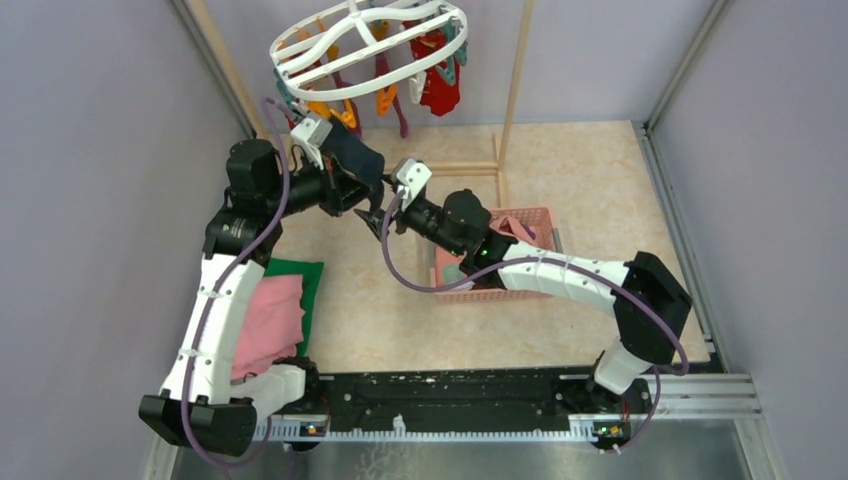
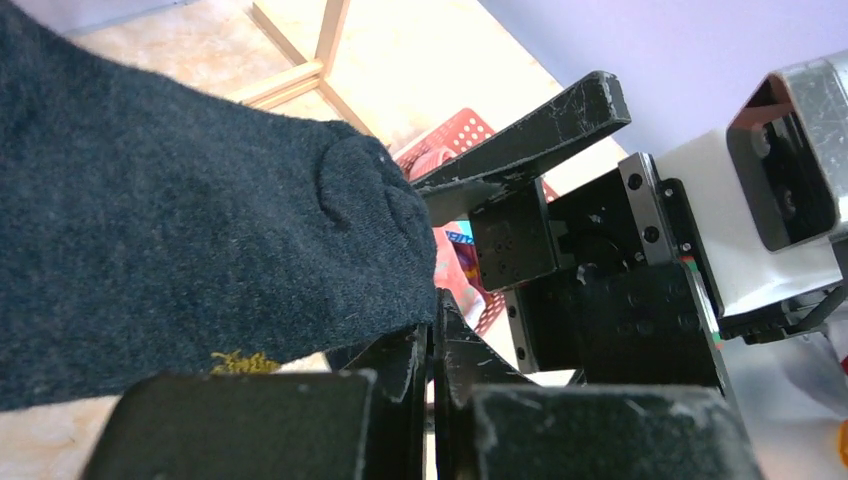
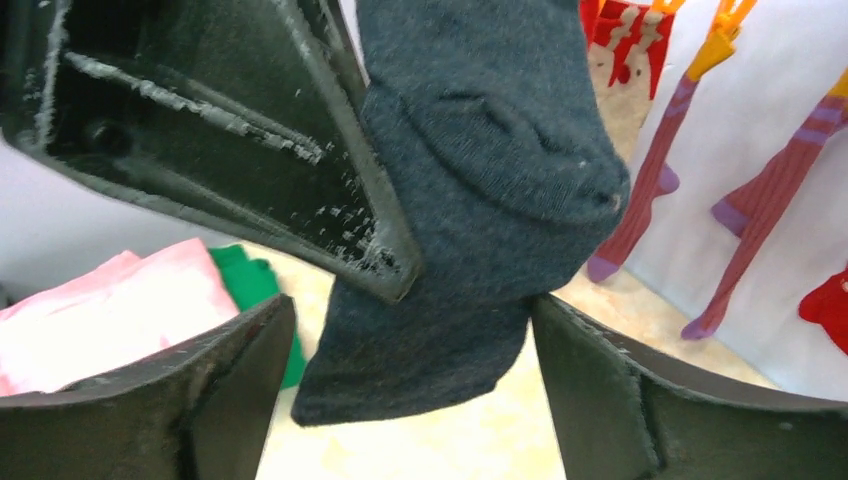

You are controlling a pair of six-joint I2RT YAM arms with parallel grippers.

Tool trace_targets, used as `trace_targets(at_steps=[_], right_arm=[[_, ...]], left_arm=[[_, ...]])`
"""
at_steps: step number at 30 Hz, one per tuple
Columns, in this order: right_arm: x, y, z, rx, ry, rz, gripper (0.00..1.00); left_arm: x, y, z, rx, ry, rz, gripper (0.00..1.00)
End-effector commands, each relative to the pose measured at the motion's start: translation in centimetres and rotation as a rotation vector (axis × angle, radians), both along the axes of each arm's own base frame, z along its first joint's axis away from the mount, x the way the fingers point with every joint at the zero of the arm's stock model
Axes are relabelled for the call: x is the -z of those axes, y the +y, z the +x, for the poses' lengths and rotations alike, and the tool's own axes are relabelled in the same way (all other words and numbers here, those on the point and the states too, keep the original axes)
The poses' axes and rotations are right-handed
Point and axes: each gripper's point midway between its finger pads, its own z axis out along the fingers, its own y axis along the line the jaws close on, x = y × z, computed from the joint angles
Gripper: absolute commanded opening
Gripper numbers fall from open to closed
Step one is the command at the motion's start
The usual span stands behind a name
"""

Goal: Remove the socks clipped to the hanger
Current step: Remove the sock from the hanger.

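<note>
The white oval hanger point(image 1: 370, 40) hangs at the back with orange and teal clips. Red socks point(image 1: 438, 80) and a purple-striped sock point(image 1: 400, 110) still hang from it. My left gripper point(image 1: 358, 195) is shut on a dark navy sock point(image 1: 350, 155), held below the hanger. The left wrist view shows the jaws point(image 2: 432, 330) closed on the sock's edge point(image 2: 200, 220). My right gripper point(image 1: 385, 222) is open right beside it. In the right wrist view, the navy sock point(image 3: 450, 250) hangs between the open fingers point(image 3: 415, 340). Purple-striped socks point(image 3: 650, 170) and red socks point(image 3: 620, 30) show behind.
A pink mesh basket point(image 1: 500, 250) holding socks sits under the right arm. Folded pink point(image 1: 265, 320) and green point(image 1: 300, 275) cloths lie at the left. The wooden pole frame point(image 1: 515, 90) stands at the back. Grey walls enclose both sides.
</note>
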Motion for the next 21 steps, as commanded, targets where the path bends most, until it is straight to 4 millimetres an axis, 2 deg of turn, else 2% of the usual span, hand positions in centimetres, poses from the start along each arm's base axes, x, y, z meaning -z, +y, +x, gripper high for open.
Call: trace_targets(at_steps=[1, 3, 4, 5, 7, 8, 9, 10, 11, 12, 13, 21], right_arm=[[-5.0, 0.5, 0.9, 0.049, -0.080, 0.126, 0.72], [-5.2, 0.8, 0.7, 0.027, -0.074, 0.129, 0.42], [-5.4, 0.8, 0.5, 0.020, -0.071, 0.131, 0.18], [-5.3, 0.7, 0.5, 0.023, -0.063, 0.132, 0.00], [-5.2, 0.0, 0.5, 0.040, -0.045, 0.137, 0.00], [-5.0, -0.4, 0.5, 0.050, -0.035, 0.139, 0.00], [-5.0, -0.9, 0.5, 0.058, -0.025, 0.142, 0.00], [-4.6, -1.3, 0.6, 0.060, -0.012, 0.141, 0.00], [-4.6, -1.9, 0.5, 0.060, 0.001, 0.145, 0.00], [-4.5, -2.5, 0.6, 0.062, 0.016, 0.150, 0.00], [-4.4, -3.0, 0.6, 0.061, 0.035, 0.159, 0.00], [-6.2, -8.9, 0.8, 0.051, 0.124, 0.217, 0.00]], left_arm=[[-1.2, -0.6, -1.0, 0.025, 0.031, -0.042, 0.00], [-1.1, -0.5, -1.1, 0.020, 0.030, -0.042, 0.00], [-1.1, -0.4, -1.1, 0.016, 0.028, -0.038, 0.00], [-1.1, -0.3, -1.1, 0.012, 0.029, -0.034, 0.00], [-1.1, -0.2, -1.3, 0.005, 0.024, -0.024, 0.01], [-1.1, 0.0, -1.3, 0.001, 0.024, -0.017, 0.13], [-1.1, 0.1, -1.4, -0.002, 0.020, -0.008, 0.31], [-1.1, 0.3, -1.4, -0.013, 0.020, 0.003, 0.62], [-1.0, 0.5, -1.2, -0.029, 0.026, 0.017, 0.73], [-1.0, 0.9, -1.2, -0.047, 0.030, 0.033, 0.91], [-1.1, 1.2, -1.1, -0.061, 0.030, 0.052, 0.98], [-3.3, 2.4, -1.8, -0.041, -0.108, 0.193, 0.99]])
